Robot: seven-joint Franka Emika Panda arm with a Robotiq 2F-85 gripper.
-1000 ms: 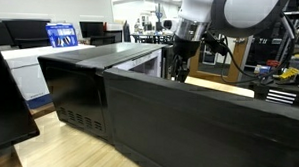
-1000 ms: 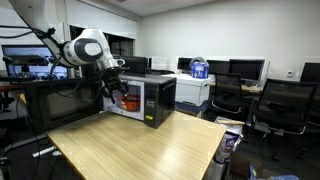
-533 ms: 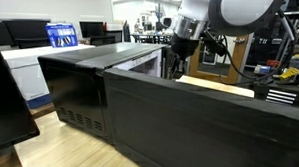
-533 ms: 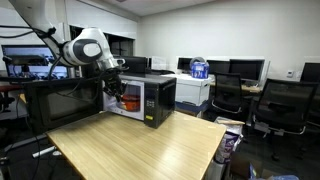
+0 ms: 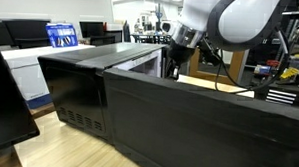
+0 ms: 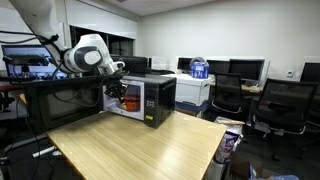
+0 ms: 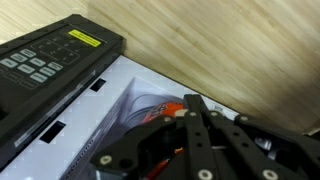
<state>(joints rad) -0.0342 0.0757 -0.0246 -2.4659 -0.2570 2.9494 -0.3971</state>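
object, orange-red, lies inside the microwave on its white floor. in an exterior view it shows as a bright patch in the cavity. the gripper hides too much of it for us to tell its long axis or which way it points. microwave sits on the table, door swung wide. from the low exterior view that door screens the gripper's lower part. chairs and monitors stand well apart behind. gripper is inside the cavity, fingers drawn together, tips at the object's edge. we cannot tell whether they pinch it. object sits just beside the tips, toward the control panel.
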